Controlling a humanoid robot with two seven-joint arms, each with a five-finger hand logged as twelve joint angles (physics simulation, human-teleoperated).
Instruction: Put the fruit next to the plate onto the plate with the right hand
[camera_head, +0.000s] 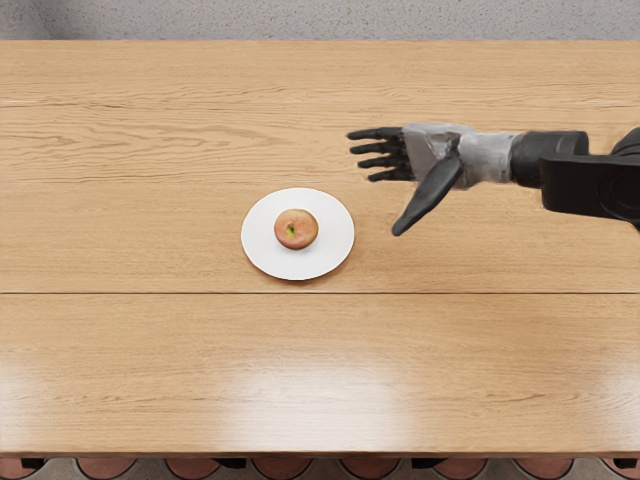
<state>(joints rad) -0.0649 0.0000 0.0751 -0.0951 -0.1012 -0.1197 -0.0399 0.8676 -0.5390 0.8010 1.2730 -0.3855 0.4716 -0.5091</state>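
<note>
Wooden table (150, 350): apple (296, 229) on white plate (334, 245); right hand (400, 165) spread, empty

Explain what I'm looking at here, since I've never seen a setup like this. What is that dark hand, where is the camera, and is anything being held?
This is a simulator's render, not a real photo. The single picture is taken from the robot's head, looking down at a slant on a wooden table. The dark five-finger hand coming in from the right edge is the robot's right hand. Its fingers are spread and it holds nothing. On the table sits a white plate, and an apple lies in the middle of it, so the fruit is on the plate. The hand is off to the plate's right, apart from it. The left arm is not in view.
</note>
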